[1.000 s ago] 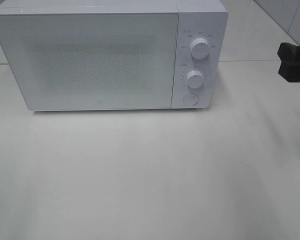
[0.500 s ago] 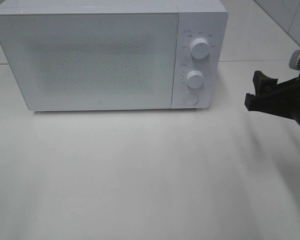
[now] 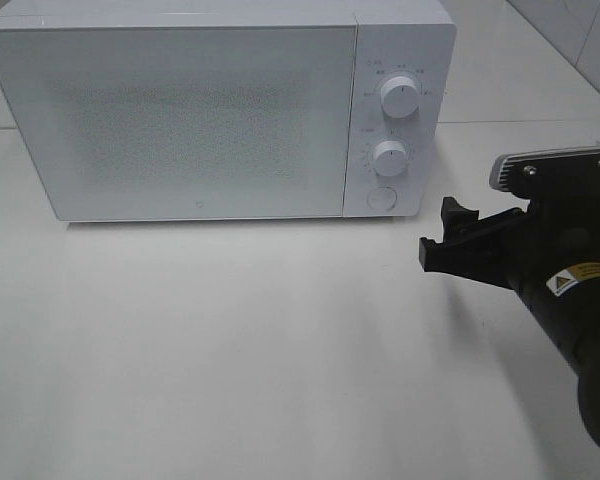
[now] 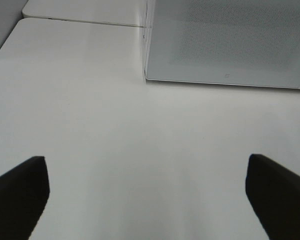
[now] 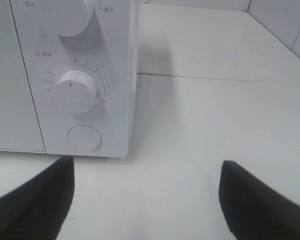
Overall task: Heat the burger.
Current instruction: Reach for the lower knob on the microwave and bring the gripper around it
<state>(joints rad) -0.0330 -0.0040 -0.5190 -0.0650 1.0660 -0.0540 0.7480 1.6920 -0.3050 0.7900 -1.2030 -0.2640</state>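
**Both hands open, microwave shut**

A white microwave [image 3: 200, 120] stands at the far edge of the worktop [image 3: 230, 350] with its door closed. The right hand [image 3: 438, 235] hovers toward the right edge, near the round button [image 3: 381, 198], jaws apart and empty. The left hand [image 4: 147, 200] is spread wide and empty above the worktop. The burger cannot be seen in any view.

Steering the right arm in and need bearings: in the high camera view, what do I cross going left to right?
Microwave door → control panel with its dials → right gripper, open → its black arm.
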